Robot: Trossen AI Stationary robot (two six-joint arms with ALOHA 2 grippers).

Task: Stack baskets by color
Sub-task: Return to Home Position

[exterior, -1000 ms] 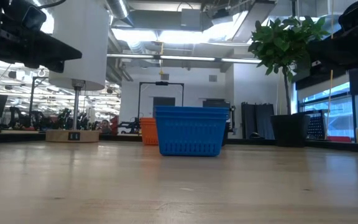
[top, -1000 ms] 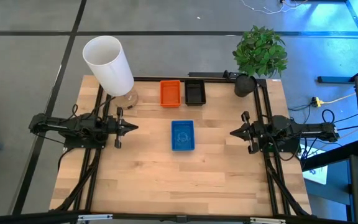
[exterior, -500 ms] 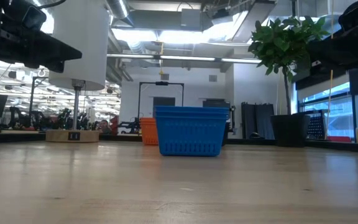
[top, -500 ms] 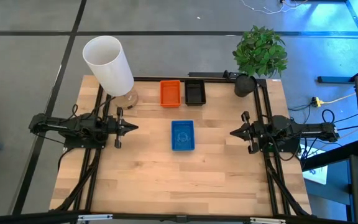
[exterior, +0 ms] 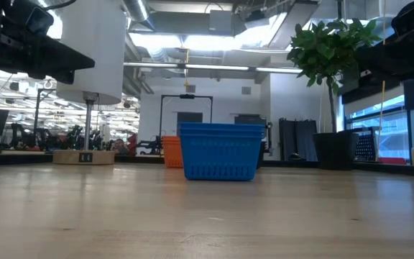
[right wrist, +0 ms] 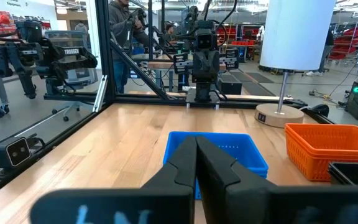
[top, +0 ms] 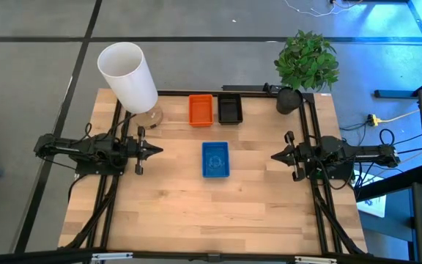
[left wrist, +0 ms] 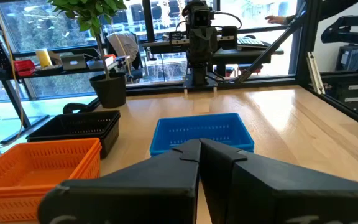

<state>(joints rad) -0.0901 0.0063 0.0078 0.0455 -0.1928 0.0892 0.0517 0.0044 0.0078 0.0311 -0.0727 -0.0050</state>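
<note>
The left gripper (top: pixel 156 151) is held raised over the left part of the wooden table (top: pixel 167 213). Its two fingers are pressed together and nothing is gripped between them. Straight ahead of its tips, and apart from them, the blue basket stack (top: pixel 215 159) is set on the table top. Doubled rims are seen on it in the low view, so at least two baskets are nested there.

Ahead of this gripper and off to its left, the orange basket (top: pixel 201 110) is placed at the table's far edge. The black basket (top: pixel 229 109) is set just beside it, on the side farther from the gripper. How many baskets are nested in either cannot be told. Close by on the gripper's left, a white cylindrical lamp (top: pixel 127 77) is stood on a round wooden base.

The right gripper (top: pixel 275 156) is held raised over the right part of the table and is pointed back at the left one. Its fingers are likewise closed on nothing. The blue stack is found straight ahead of it too, between the two grippers and touched by neither. The black and orange baskets are seen ahead and to its right. A dark plant pot (top: pixel 289 100) with a leafy plant (top: pixel 308 61) is stood farther to its right, at the table's far corner.
</note>
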